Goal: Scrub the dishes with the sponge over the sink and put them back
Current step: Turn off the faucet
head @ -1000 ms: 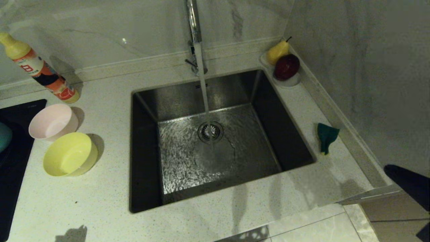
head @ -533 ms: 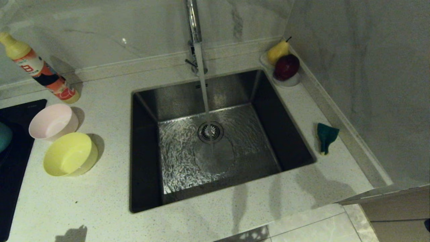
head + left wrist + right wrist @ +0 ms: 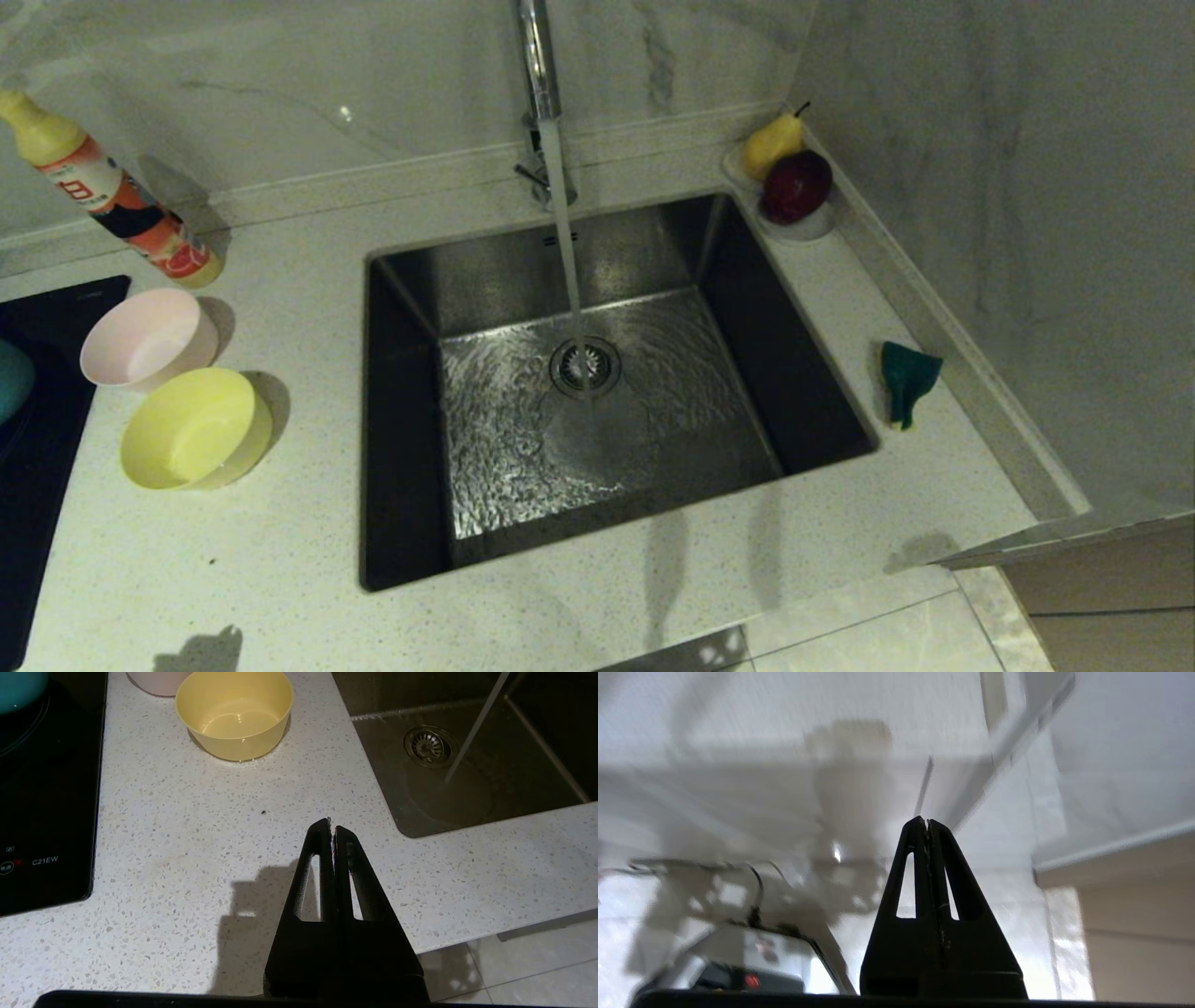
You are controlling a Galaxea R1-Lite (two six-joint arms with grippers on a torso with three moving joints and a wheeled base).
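The sink sits sunk into the middle of the speckled desk, and the tall chrome tap behind it runs a thin stream of water onto the round drain strainer; the basin floor is rippled with water and holds no dish. On the desk to the robot's left of the sink stand two bowls, just beside each other: the pale pink bowl farther back and the yellow bowl nearer, both upright and open side up. The light blue bowl shows only as a sliver at the frame's edge, on the black cooktop. The sponge lies on the narrow strip of desk on the sink's right, close to the wall, bent so its dark green face is on top. A leaning detergent bottle stands behind the pink bowl by the backsplash. In the far right corner a white fruit dish carries a yellow pear and a dark red apple.

The left end effector hovers over bare desk at the front edge, near the yellow bowl and the sink's corner, its fingers pressed together on nothing. The right end effector is likewise pinched closed and empty, off to the right beyond the head camera's sight; its surroundings are blurred.
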